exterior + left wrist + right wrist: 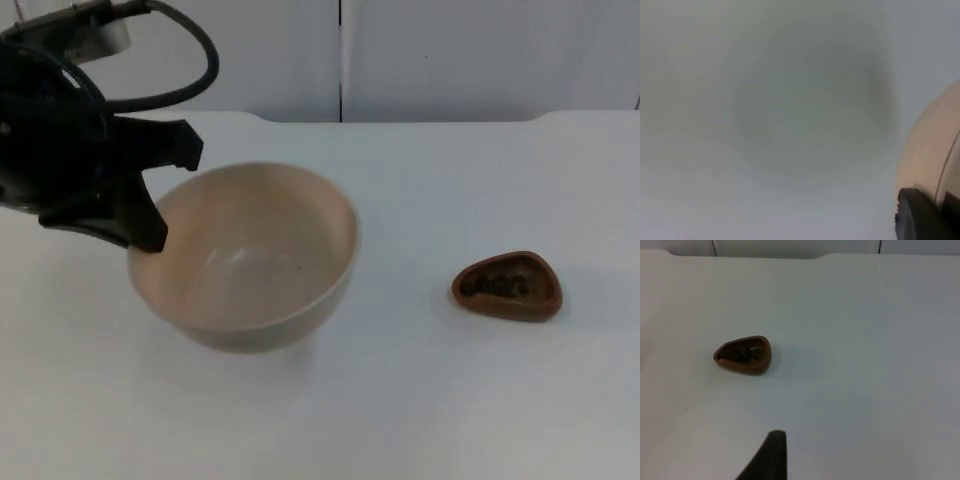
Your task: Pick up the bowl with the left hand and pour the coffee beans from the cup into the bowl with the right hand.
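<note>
Top view: the left gripper (pixel 160 195) is at the near rim of the wide, round, cream ceramic bowl (pixel 250 255), one black finger outside the wall and the other dipping inside, so it reads as clamped on the rim; the bowl looks tilted, probably lifted off the white table top (pixel 420 400). The small brown, rounded-triangular cup (pixel 507 286) with dark coffee beans (pixel 497 285) inside sits well apart from that gripper, across the bowl from it. Left wrist view: the bowl's cream outer wall (pixel 932 150) lies directly against a black fingertip (pixel 920 215), consistent with a rim pinch. Right wrist view: the cup (pixel 743 355) stands upright ahead of the right gripper's finger (pixel 771 455), not touched; that arm waits, and whether its fingers are spread or closed cannot be told. Handling judgement: bowl rigid, glazed and likely slippery, fairly heavy for a one-sided rim grip, breakable if dropped. Cup light and stiff; take it across its narrow sides, keeping it level until over the bowl.
</note>
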### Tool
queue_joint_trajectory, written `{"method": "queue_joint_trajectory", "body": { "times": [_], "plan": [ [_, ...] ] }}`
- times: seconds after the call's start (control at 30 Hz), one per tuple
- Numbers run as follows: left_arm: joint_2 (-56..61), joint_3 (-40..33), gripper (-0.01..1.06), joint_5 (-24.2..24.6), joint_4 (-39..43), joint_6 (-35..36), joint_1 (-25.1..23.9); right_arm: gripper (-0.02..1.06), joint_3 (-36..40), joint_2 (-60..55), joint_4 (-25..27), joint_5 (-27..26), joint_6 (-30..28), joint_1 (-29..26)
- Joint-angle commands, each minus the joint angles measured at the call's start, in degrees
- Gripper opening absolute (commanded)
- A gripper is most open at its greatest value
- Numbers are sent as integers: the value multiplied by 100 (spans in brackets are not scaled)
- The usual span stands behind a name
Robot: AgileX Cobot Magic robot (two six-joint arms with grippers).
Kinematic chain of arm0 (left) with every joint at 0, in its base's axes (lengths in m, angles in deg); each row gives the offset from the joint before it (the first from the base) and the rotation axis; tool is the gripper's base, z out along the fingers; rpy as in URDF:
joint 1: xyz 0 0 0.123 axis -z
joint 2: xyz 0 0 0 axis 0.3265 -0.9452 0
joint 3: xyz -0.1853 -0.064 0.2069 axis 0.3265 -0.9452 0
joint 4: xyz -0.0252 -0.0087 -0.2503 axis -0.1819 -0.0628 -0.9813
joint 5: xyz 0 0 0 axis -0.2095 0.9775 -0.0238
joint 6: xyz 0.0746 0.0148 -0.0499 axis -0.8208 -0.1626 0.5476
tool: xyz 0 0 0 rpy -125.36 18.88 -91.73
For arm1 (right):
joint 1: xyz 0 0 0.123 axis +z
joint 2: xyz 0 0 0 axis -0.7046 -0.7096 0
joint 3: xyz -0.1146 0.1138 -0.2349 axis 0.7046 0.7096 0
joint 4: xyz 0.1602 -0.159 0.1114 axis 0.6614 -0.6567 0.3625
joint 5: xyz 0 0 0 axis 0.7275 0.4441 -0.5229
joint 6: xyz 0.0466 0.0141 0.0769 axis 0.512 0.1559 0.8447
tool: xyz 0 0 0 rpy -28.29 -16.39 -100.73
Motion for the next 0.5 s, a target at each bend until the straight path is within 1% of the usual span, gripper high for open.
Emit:
{"method": "queue_joint_trajectory", "body": {
  "times": [0.0, 0.07, 0.17, 0.2, 0.27, 0.33, 0.37, 0.47],
  "plan": [
    [60, 102, 0, 51, 80, 108, 89, 105, 19, 16, -26, -36, -53, -26],
    [34, 140, 0, 51, 125, 181, 155, 105, 19, 16, -26, -36, -53, -26],
    [-229, 383, 0, 79, 635, 654, 586, 105, 19, 16, -26, -36, -53, -26],
    [-229, 383, 0, 79, 635, 654, 586, 105, 19, 16, -26, -36, -53, -26],
    [-501, 543, 0, 140, 877, 894, 803, 105, 19, 16, -26, -36, -53, -26],
    [-815, 767, 0, 315, 931, 1006, 956, 105, 19, 16, -26, -36, -53, -26],
    [-815, 767, 0, 315, 931, 1006, 956, 105, 19, 16, -26, -36, -53, -26],
    [-1191, 990, 0, 386, 931, 1068, 1156, 105, 19, 16, -26, -36, -53, -26]
  ]
}}
